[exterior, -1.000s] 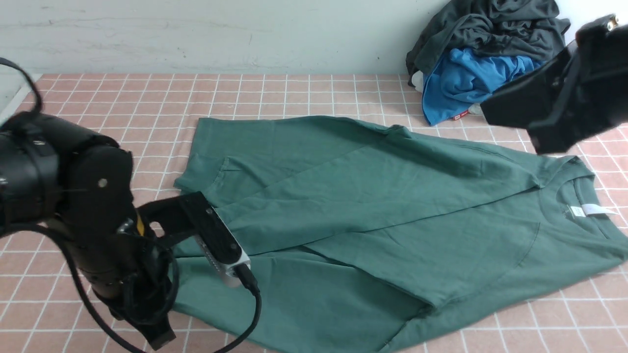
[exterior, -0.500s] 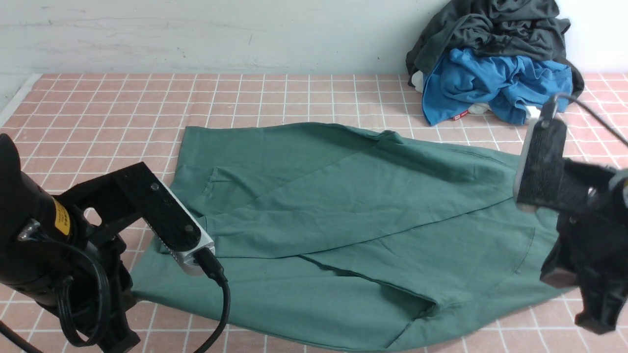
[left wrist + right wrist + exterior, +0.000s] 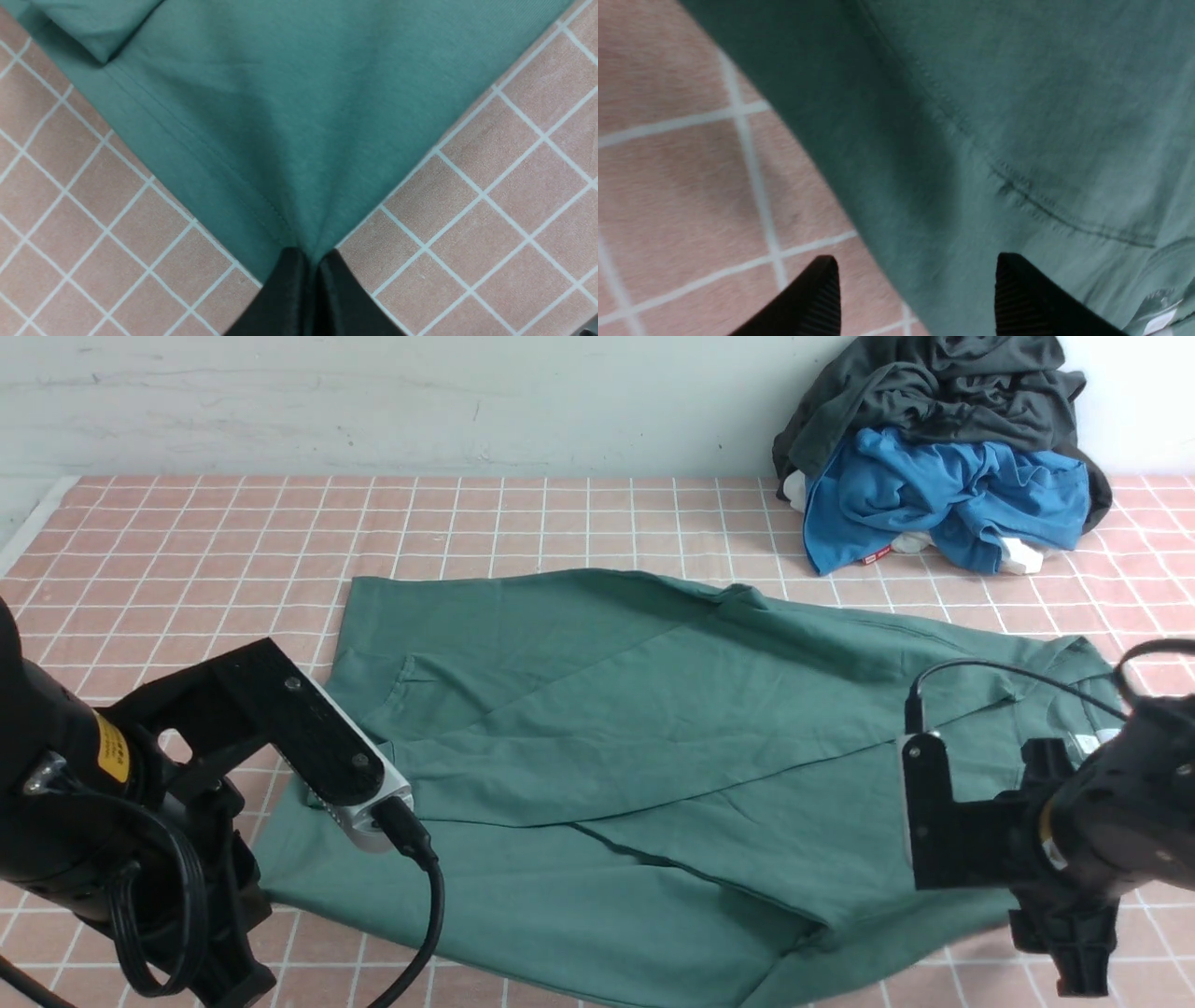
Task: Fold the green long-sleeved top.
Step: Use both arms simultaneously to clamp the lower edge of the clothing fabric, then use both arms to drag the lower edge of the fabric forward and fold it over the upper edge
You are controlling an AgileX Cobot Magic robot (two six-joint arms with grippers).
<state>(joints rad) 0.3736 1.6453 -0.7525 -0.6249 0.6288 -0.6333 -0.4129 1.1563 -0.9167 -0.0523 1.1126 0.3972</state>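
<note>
The green long-sleeved top (image 3: 653, 756) lies spread over the pink tiled table, sleeves folded across its body, neck to the right. My left gripper (image 3: 312, 256) is shut on a corner of its hem (image 3: 280, 116) at the near left; in the front view my left arm (image 3: 140, 821) hides those fingers. Low over the top's near right side, my right arm (image 3: 1074, 840) holds my right gripper (image 3: 917, 275) open. One finger is over bare tile, the other over green cloth (image 3: 1017, 116), with nothing pinched. The white neck label (image 3: 1157, 322) shows beside it.
A heap of clothes sits at the back right against the wall: a dark grey-black garment (image 3: 934, 392) over a bright blue one (image 3: 934, 495). The table's left edge (image 3: 28, 532) runs along the far left.
My right arm has dropped from high at the back right to the top's near right side, and its jaws have opened. My left arm dragged the hem corner leftward, then stopped.
</note>
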